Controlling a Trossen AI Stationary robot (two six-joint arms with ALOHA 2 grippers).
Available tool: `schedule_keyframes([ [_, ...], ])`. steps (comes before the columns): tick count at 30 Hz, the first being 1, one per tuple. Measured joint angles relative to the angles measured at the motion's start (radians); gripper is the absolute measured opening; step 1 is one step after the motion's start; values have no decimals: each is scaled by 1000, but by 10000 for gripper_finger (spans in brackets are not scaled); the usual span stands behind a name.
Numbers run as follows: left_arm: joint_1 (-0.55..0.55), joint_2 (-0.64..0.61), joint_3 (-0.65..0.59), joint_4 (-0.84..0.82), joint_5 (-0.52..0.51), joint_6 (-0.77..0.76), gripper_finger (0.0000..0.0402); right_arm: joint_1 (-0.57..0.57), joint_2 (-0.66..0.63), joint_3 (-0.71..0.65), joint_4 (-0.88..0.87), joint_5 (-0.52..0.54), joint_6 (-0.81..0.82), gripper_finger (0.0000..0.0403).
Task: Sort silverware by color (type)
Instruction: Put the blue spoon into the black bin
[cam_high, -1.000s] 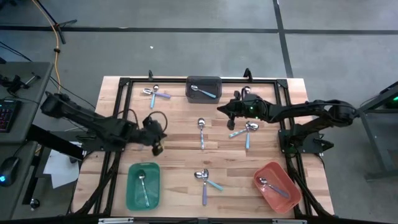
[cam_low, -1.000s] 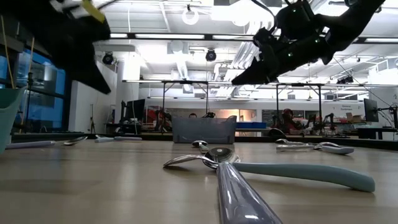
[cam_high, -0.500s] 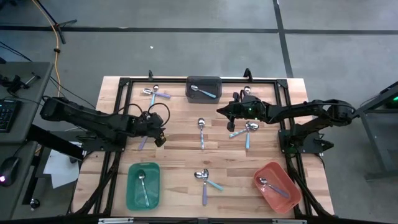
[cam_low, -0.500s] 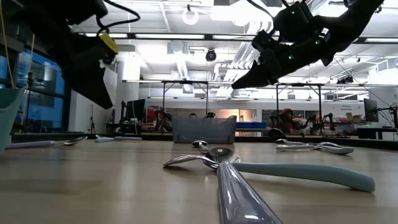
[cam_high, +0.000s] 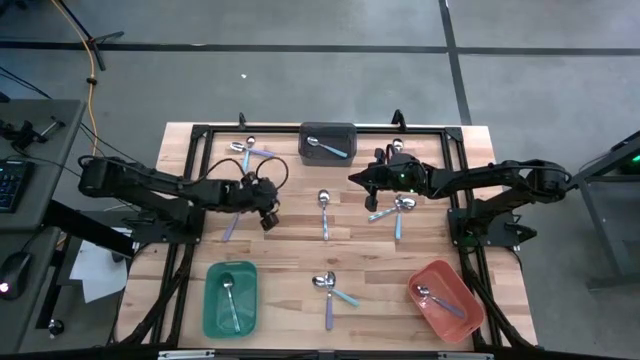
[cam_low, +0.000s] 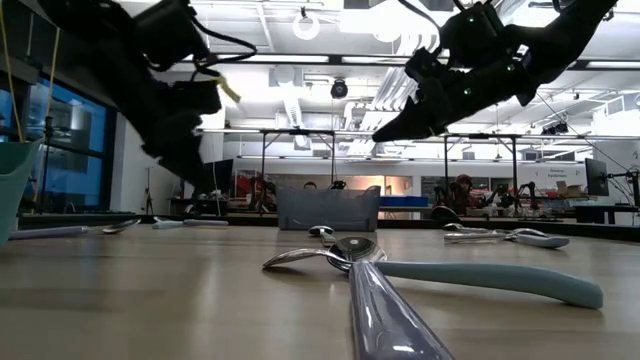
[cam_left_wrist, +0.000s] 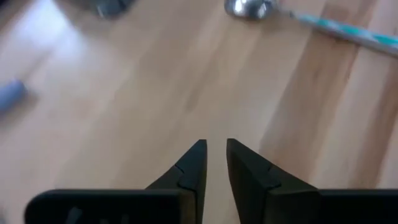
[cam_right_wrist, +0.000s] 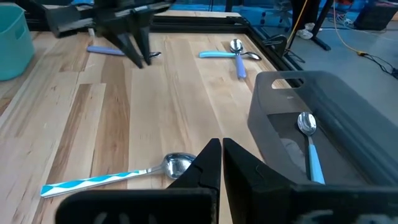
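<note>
Left gripper (cam_high: 268, 218) has swung toward table (cam_high: 290, 250) centre, past the lavender spoon (cam_high: 232, 226) now lying behind it; fingers slightly parted, empty. Right gripper (cam_high: 355, 176) unmoved near the grey bin (cam_high: 327, 142), fingers closed, holding nothing.

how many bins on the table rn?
3: dark grey bin at the far edge, green bin near left, red bin near right. One spoon shows in each.

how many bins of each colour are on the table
green bin: 1
red bin: 1
dark grey bin: 1
total: 3
</note>
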Motion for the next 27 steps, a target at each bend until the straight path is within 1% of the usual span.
schedule_keyframes([
  [2,38,5,0,59,12,56,37,0,0,0,4,0,-4,0],
  [6,126,5,0,169,105,139,9,0,0,0,25,0,-5,0],
  [8,164,5,0,227,139,167,3,0,0,0,42,0,-2,0],
  [12,215,5,0,330,174,205,4,0,0,3,84,0,-2,0],
  [18,261,5,0,449,229,299,1,0,0,47,84,0,-5,0],
  [25,331,5,-4,547,309,306,0,-32,-1,122,65,0,-6,0],
  [27,342,4,-39,633,319,305,0,-47,-1,148,33,0,-13,0],
])
